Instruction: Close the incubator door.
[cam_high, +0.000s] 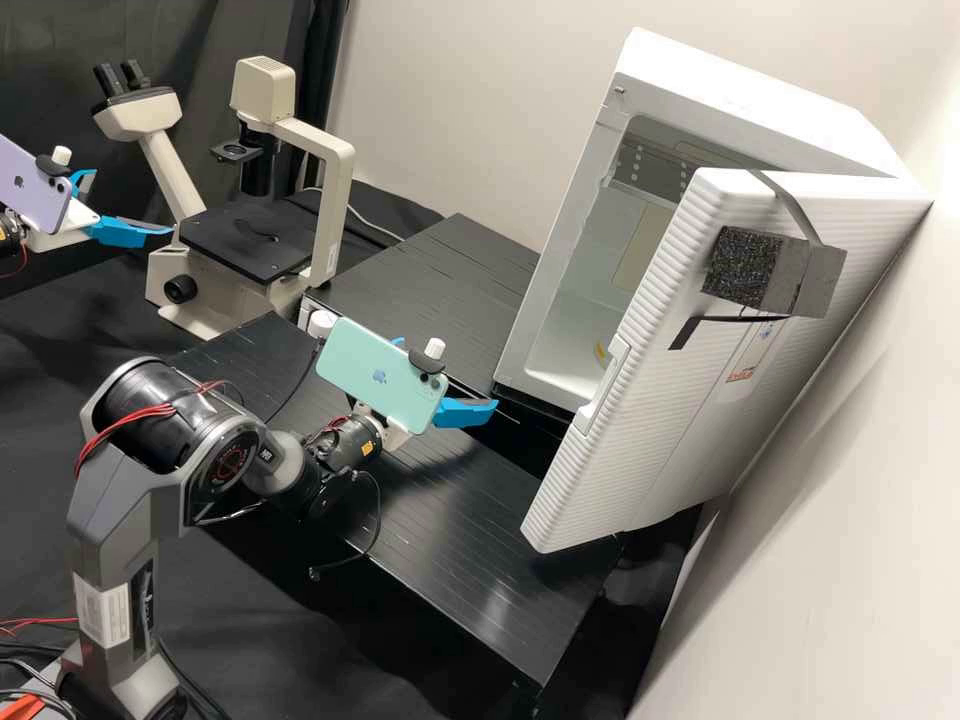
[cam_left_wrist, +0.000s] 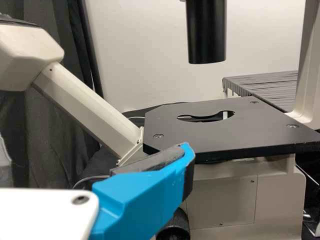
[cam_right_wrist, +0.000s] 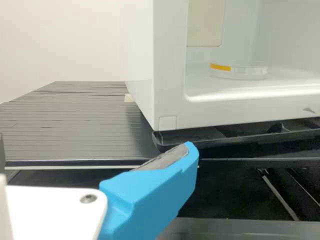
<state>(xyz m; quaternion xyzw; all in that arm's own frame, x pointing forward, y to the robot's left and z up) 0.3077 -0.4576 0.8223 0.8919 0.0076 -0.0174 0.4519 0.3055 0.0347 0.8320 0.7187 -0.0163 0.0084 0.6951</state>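
While incubator door (cam_high: 650, 430) hangs open near open right tool (cam_high: 450, 375), left tool (cam_high: 133, 202) gapes.

dark grey arm (cam_high: 110, 500), black cylindrical joint (cam_high: 160, 395), red cables (cam_high: 150, 409), bright blue fingers (cam_high: 467, 412)

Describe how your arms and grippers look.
The right arm is dark grey with a black joint, red wires and a white label. Its white gripper, topped by a mint-green phone, has bright blue fingers with grey pads. The left gripper matches, but with a lilac phone.
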